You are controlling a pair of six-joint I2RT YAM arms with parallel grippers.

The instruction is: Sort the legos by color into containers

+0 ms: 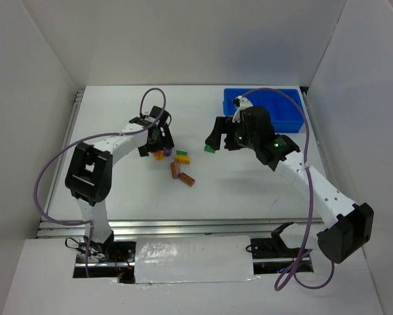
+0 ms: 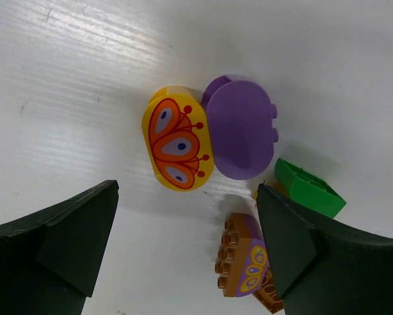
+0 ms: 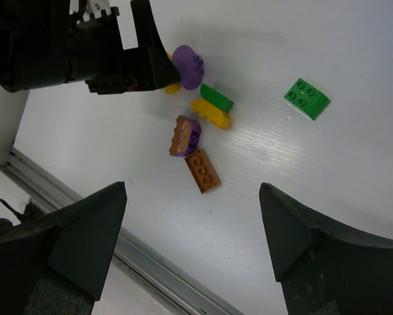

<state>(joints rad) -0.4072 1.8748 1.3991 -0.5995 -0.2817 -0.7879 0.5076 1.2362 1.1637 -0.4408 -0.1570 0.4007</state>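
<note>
The legos lie in a loose cluster at mid-table. In the left wrist view I see a yellow oval brick with a butterfly print (image 2: 178, 138), the round purple brick (image 2: 241, 128), a green brick (image 2: 309, 187) and a brown-orange brick with a purple face (image 2: 242, 256). My left gripper (image 2: 186, 249) is open and empty just above them (image 1: 158, 143). My right gripper (image 3: 193, 243) is open and empty, hovering near the green square brick (image 3: 307, 98) (image 1: 209, 149). The right wrist view also shows a yellow brick (image 3: 211, 113) and a flat brown-orange brick (image 3: 202, 170). The blue tray (image 1: 262, 108) stands at the back right.
White walls enclose the table on three sides. A metal rail (image 1: 183, 226) runs along the near edge. Purple cables loop over both arms. The left arm's black gripper body (image 3: 84, 52) shows in the right wrist view beside the cluster.
</note>
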